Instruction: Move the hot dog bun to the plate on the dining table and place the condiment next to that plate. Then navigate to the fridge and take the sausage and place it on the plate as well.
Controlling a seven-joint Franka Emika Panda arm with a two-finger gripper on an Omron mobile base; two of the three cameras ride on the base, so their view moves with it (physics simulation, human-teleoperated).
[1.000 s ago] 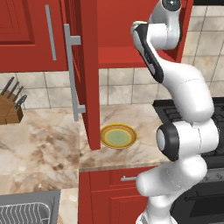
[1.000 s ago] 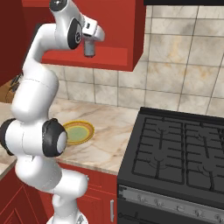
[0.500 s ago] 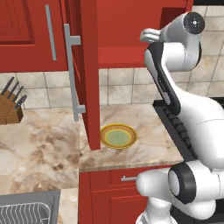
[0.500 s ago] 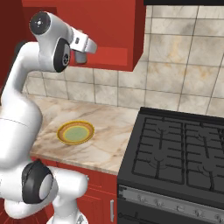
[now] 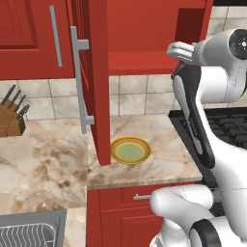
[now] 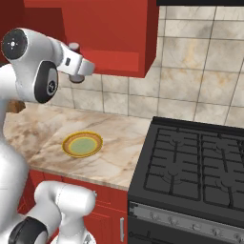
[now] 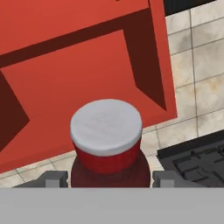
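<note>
In the hand view, my gripper (image 7: 109,179) is shut on the condiment (image 7: 106,131), a red bottle with a white cap that stands upright between the fingers (image 7: 54,179). Behind it is the open red wall cabinet (image 7: 87,78). In the base views my hand (image 5: 185,50) (image 6: 76,66) is high up, in front of that cabinet's lower shelf. A plate (image 5: 130,150) (image 6: 82,144) with a yellow rim and green centre lies below on the marble worktop. The hot dog bun, the dining table, the fridge and the sausage are out of view.
The cabinet door (image 5: 94,82) stands open to the left of my arm, with a long grey bar handle. A black range (image 6: 190,167) is to the right of the worktop. A knife block (image 5: 10,118) is at far left, with a sink basket (image 5: 29,234) below it.
The arm has swung back from the cabinet, and its upper joints have moved right in the left base view. The hand has dropped a little, still shut on the bottle. The plate has not moved.
</note>
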